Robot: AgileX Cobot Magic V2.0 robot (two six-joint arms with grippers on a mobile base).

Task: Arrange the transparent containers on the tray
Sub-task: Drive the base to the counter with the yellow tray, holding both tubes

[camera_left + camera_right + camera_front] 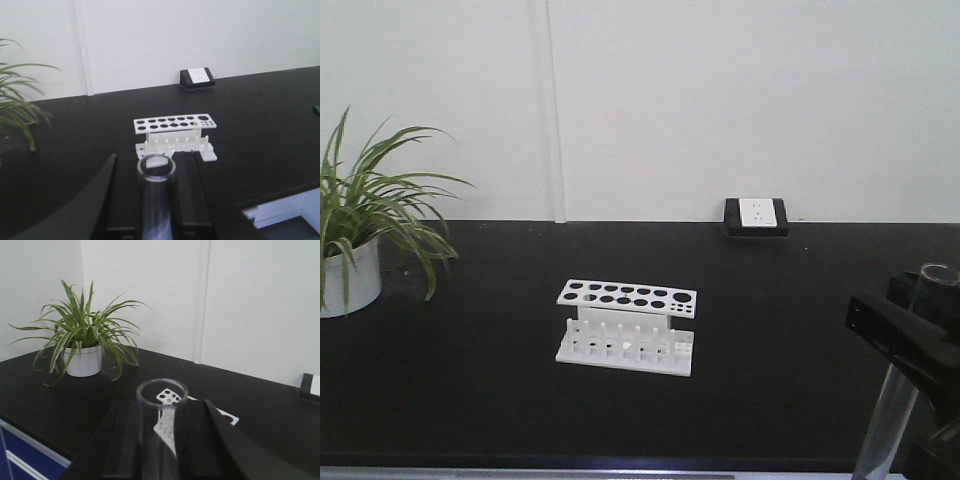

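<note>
White wall (720, 100) fills the background, and a matt black counter (470, 400) runs across the room below it. We judge the task to be in its carrying step: each arm has a tube in hand, and the tray shows in none of our views, so nothing is set down on it yet. The next move, as we read it, calls for swinging both arms toward wherever the tray sits, keeping the tubes upright and apart. Then they must come down gently before the jaws let go, since slim smooth tubes may roll once laid flat.

At the far left a spider plant (370, 200) arches long striped leaves over a smooth round white pot (350, 285). Mid-counter stands the white test tube rack (626, 328), hard plastic by its look, with a flat top plate of round holes above a pegged base; its holes appear empty. A white wall socket (756, 215) sits in a black housing by the wall.

Our left gripper (150, 167) has broad, dull black fingers closed snugly on the left test tube (156, 210). Our right gripper (162, 410) clamps the right test tube (160, 450) likewise. Both tubes are clear, thin-walled cylinders with open round rims.
</note>
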